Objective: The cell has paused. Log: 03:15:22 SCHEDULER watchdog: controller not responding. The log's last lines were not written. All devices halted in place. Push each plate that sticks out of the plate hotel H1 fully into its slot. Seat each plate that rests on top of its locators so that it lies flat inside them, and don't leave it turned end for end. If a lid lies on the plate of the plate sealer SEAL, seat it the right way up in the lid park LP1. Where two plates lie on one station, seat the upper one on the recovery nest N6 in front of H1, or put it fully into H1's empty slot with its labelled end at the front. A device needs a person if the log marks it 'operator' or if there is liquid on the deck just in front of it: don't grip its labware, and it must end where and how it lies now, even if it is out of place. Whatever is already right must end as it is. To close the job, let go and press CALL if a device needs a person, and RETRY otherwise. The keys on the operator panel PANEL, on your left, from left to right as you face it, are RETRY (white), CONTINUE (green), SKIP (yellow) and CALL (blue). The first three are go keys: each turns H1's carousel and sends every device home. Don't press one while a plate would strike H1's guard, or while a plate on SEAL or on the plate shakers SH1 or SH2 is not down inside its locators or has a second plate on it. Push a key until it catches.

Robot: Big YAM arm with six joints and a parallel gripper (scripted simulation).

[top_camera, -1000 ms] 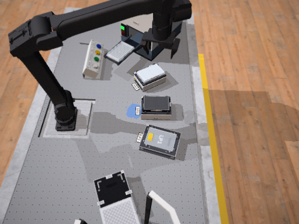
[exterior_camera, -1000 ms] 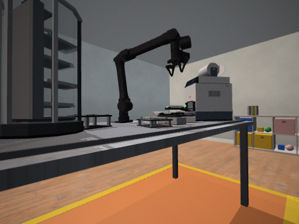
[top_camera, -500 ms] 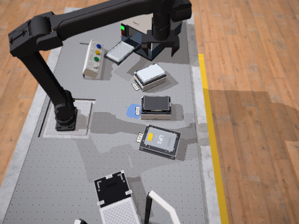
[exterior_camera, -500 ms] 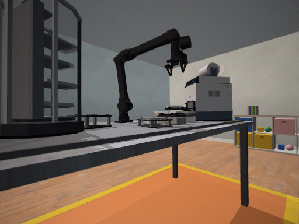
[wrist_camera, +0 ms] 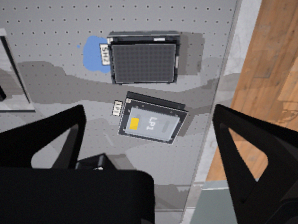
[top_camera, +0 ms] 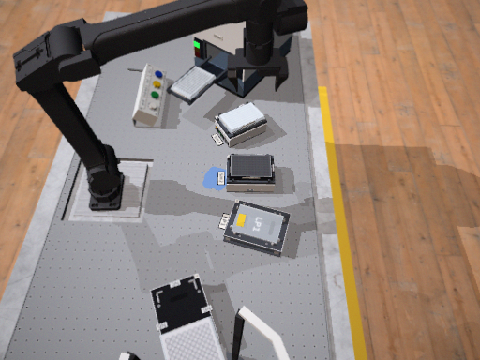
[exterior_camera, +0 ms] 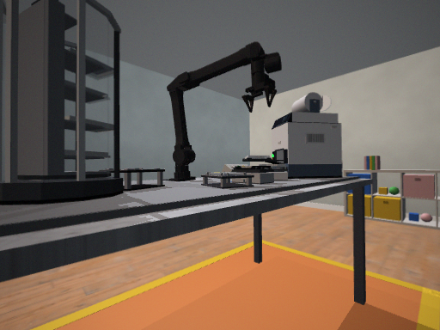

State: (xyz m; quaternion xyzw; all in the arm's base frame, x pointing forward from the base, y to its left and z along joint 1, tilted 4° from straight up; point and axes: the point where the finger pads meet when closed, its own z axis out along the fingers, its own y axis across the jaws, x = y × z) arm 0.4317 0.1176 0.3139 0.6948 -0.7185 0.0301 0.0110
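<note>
Reaching high over the desk's far right corner, the black arm points its empty, fully spread gripper straight down above the plate sealer.

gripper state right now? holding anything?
Gripper: open wide and empty, raised high above the deck near the plate sealer, touching nothing.

shelf unit with coloured boxes by wall.
</note>
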